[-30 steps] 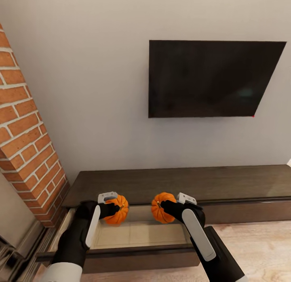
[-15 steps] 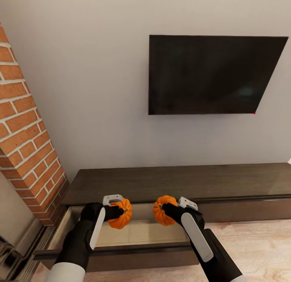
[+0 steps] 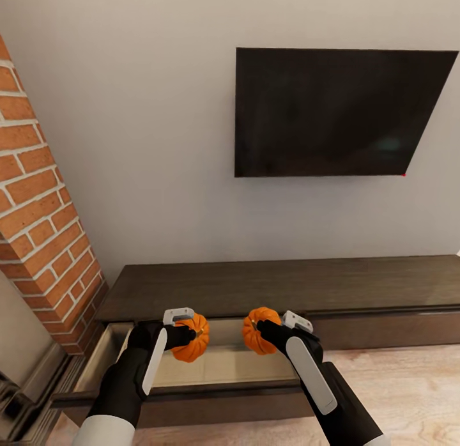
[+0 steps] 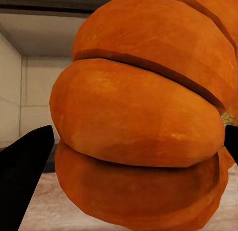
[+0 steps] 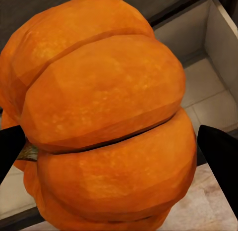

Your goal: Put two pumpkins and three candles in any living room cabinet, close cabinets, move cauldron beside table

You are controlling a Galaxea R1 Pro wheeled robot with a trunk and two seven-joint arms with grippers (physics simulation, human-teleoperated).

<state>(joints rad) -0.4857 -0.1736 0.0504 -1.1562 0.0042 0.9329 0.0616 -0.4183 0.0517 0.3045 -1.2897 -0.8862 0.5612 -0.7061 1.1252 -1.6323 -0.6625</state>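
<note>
Your left gripper (image 3: 185, 334) is clamped on one pumpkin (image 3: 191, 338), at about 7 o'clock in the head view. Your right gripper (image 3: 263, 330) is clamped on the second pumpkin (image 3: 258, 331), at about 5 o'clock, just beside the first but apart from it. Both pumpkins hang over the open drawer (image 3: 211, 368) of the long dark-brown cabinet (image 3: 281, 287), above its pale beige floor. In your left wrist view the pumpkin (image 4: 144, 117) sits between two black fingertips (image 4: 25, 161), spread only as wide as the fruit. Your right wrist view shows the same grip on its pumpkin (image 5: 104, 117), with the drawer's pale interior (image 5: 208, 77) behind. A dark television (image 3: 332, 110) hangs on the wall at 1 o'clock; a brick column (image 3: 38, 197) stands at 9 o'clock.
</note>
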